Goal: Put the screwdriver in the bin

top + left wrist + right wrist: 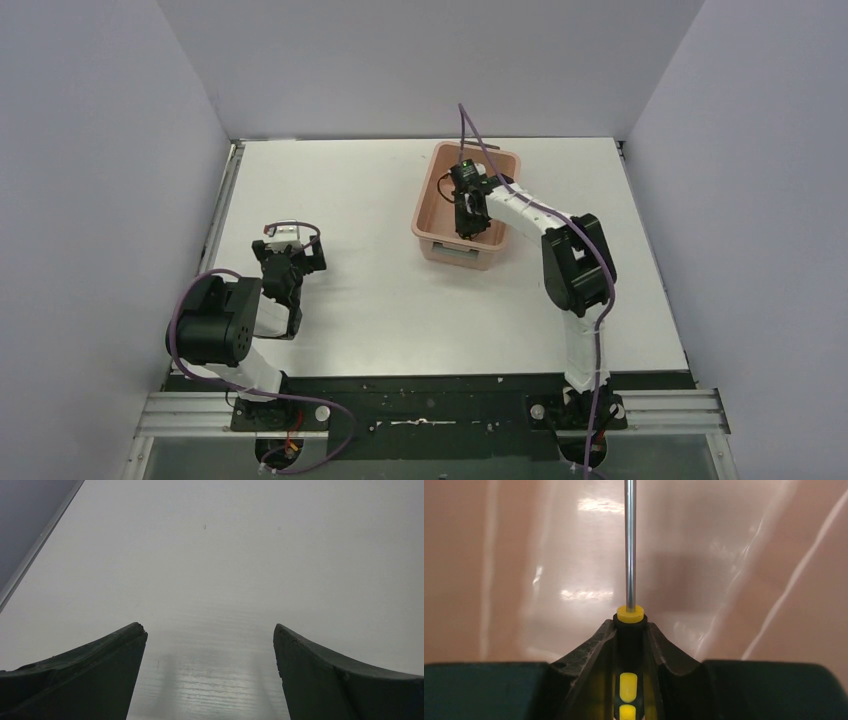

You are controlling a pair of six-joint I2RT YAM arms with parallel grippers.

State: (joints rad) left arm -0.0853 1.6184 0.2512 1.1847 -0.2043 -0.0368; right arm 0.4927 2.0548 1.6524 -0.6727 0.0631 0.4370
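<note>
The salmon-pink bin (432, 222) stands at the back centre of the table. My right gripper (466, 222) reaches down inside it, shut on the screwdriver. In the right wrist view the black handle with yellow accents (629, 680) is clamped between both fingers (589, 655), and the thin metal shaft (630, 545) points straight ahead over the pink bin floor (734, 555). In the top view the screwdriver is hidden by the gripper. My left gripper (290, 262) is open and empty over the bare white table (210, 580), far left of the bin.
Grey walls enclose the white table (360, 290) on three sides. A metal rail (225, 210) runs along the table's left edge. Purple cables trail from both arms.
</note>
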